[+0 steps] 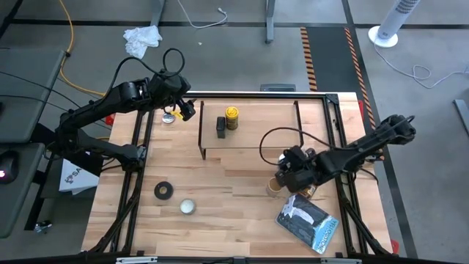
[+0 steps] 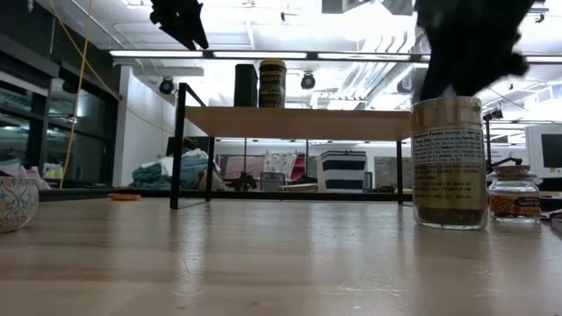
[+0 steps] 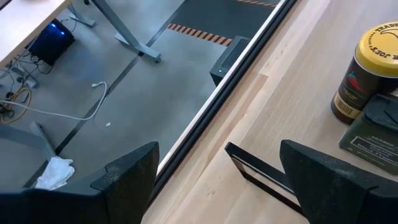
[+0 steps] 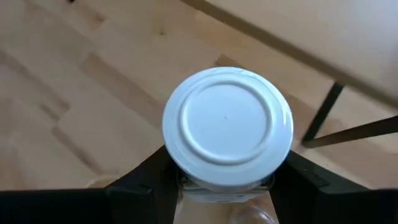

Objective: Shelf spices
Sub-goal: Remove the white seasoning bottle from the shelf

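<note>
The right gripper [image 4: 227,186] sits in the lower right of the overhead frame, its fingers pinching the sides of a white-capped jar [image 4: 227,127] held in the air above the table [image 1: 220,220] just in front of the shelf [image 1: 256,136]. The left gripper [image 1: 185,108] hovers at the upper left, beside the shelf's left end, fingers spread and empty. A yellow-lidded jar [image 1: 231,117] and a dark bottle [image 1: 220,127] stand touching on the shelf top, left of centre.
</note>
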Controlling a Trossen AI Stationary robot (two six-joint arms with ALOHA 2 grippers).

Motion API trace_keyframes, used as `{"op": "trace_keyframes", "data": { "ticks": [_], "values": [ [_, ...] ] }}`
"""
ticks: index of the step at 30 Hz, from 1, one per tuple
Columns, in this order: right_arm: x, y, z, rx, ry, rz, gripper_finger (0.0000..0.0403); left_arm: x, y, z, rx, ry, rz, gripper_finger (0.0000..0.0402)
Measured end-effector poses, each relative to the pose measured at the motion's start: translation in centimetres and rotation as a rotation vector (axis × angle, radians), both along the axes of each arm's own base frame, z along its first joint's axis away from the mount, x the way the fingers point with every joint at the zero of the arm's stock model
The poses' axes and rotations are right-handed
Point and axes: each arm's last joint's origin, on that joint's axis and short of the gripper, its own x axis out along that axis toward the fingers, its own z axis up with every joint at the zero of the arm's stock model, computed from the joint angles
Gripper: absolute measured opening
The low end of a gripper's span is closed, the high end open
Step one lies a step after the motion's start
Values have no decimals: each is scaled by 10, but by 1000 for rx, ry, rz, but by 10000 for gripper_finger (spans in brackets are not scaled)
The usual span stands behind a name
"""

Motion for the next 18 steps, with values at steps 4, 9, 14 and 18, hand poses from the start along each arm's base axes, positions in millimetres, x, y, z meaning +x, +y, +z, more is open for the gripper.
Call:
{"op": "trace_keyframes", "data": {
  "ticks": [4,9,14,18],
  "values": [
    [-1,-1,-28,46,-65,-45,182,0,0,0,0,0,0,330],
    [-4,-6,-46,53,-98,-95,182,0,0,0,0,0,0,330],
    [-6,-8,-52,45,-86,-77,182,0,0,0,0,0,0,330],
    [-6,-8,-55,42,-73,-42,225,0,0,0,0,0,0,330]
  ]
}}
